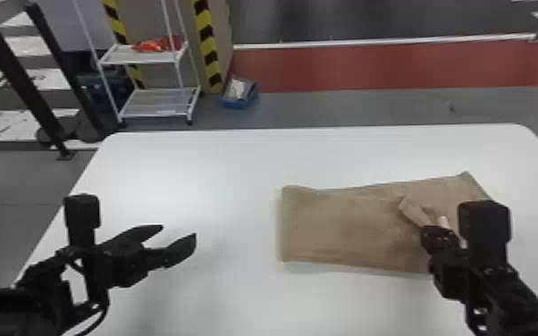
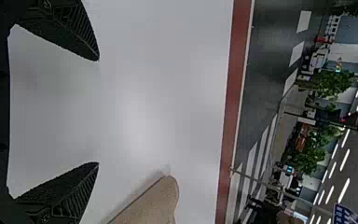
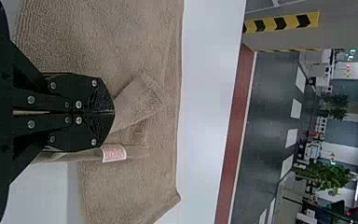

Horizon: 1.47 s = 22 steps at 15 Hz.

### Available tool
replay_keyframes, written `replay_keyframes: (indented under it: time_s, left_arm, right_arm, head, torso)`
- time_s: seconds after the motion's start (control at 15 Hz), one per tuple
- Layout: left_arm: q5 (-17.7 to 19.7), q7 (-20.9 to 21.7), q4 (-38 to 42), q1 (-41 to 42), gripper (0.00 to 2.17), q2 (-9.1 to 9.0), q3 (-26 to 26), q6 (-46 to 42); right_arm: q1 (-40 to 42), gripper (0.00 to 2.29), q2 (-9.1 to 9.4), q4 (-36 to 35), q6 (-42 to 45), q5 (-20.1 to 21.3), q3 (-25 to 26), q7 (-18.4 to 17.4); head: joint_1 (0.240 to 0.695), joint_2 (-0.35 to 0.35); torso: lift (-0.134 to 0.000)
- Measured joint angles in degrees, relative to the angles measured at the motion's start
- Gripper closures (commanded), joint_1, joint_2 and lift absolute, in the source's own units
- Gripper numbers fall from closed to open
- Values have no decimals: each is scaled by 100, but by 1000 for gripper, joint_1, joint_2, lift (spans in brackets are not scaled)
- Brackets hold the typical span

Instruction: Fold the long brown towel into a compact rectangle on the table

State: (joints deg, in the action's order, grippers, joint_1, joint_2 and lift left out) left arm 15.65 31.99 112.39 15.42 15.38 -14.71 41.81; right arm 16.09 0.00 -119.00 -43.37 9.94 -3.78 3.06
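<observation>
Has a white table (image 1: 170,170) across the middle and bottom of the frame. Has a brown towel (image 1: 348,228), partly folded, right of centre. Clenches a towel flap in the right gripper (image 1: 434,234), lower right; holds the left gripper (image 1: 178,232), with fingers parted, lower left.

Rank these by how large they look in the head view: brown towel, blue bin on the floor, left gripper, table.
1. Table
2. Brown towel
3. Left gripper, helped by being nearer the camera than the bin
4. Blue bin, beyond the table
</observation>
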Motion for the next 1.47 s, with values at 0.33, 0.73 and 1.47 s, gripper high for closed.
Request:
replay_keyframes:
  time_s: [0.33, 0.73, 1.47]
  left_arm:
    - [-6, 0, -88, -50, 80, -12, 30, -17]
    - [-29, 0, -130, -101, 80, -26, 62, -19]
    - [-45, 70, 3, -24, 83, 2, 85, -5]
  right_arm:
    - [323, 1727, 0, -266, 524, -495, 713, -96]
    - [464, 512, 0, -326, 410, -843, 1069, 47]
    - [334, 444, 0, 29, 621, -880, 1024, 367]
  head:
    - [695, 27]
    - [695, -3]
    - [695, 11]
  torso:
    - [-123]
    - [-123]
    - [-123]
